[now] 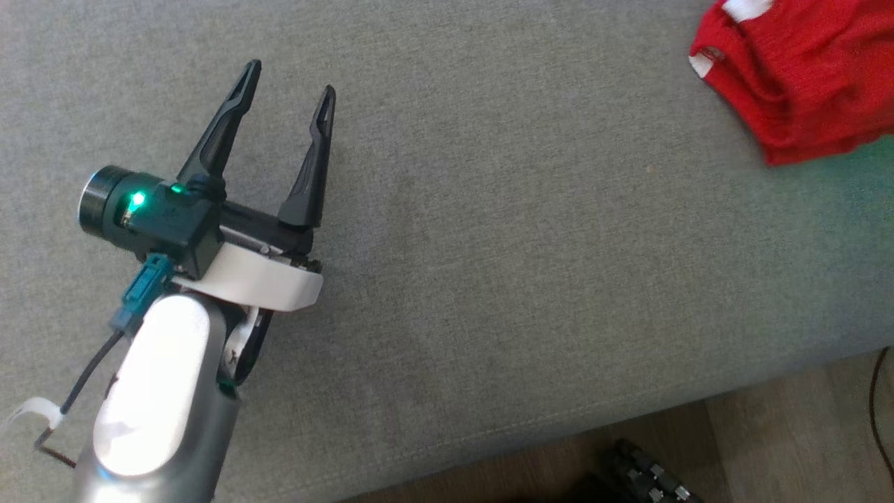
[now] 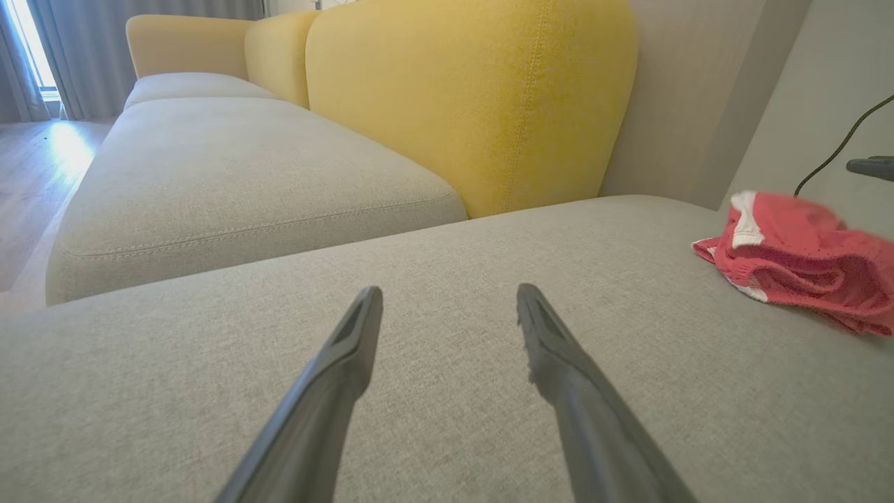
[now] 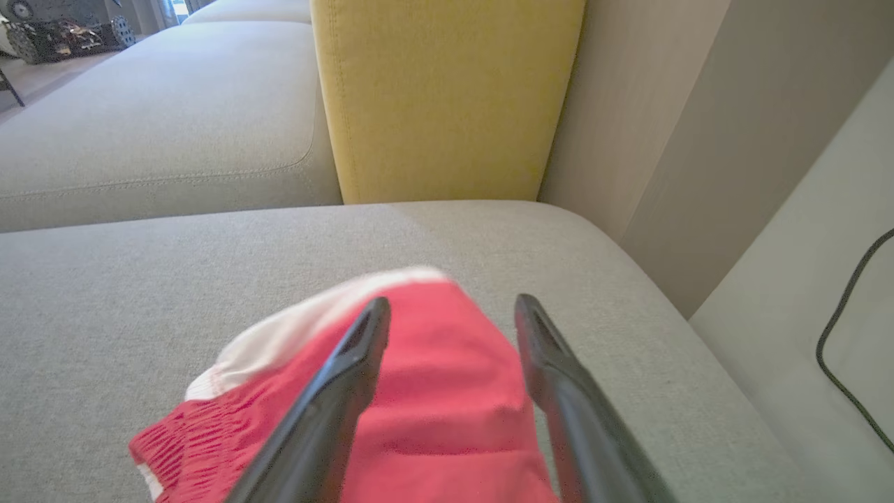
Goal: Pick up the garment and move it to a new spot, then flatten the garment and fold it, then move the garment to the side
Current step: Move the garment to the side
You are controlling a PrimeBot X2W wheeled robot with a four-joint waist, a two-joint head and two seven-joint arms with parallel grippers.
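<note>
Head view shows left end effector [image 1: 290, 77] released over grey fabric sofa cushion [image 1: 524, 279], and right wrist view shows right end effector [image 3: 452, 299], released, over crumpled red knit garment [image 1: 803, 84].

Quick notes on room. Grey fabric seat cushion [image 1: 531, 279] takes most of head view, fine weave, seam along front edge. Wood plank floor [image 1: 782, 426] at 5 o'clock, thin dark cable [image 1: 872, 409] at 4. Left wrist view: yellow back cushions [image 2: 475, 98] at 12, second grey seat [image 2: 244, 181] at 10. Grey curtains [image 2: 77, 56] and bright window [image 2: 28, 49] at 11, daylight glare on boards at 9. Right wrist view: plain beige wall [image 3: 649, 119] at 1.
</note>
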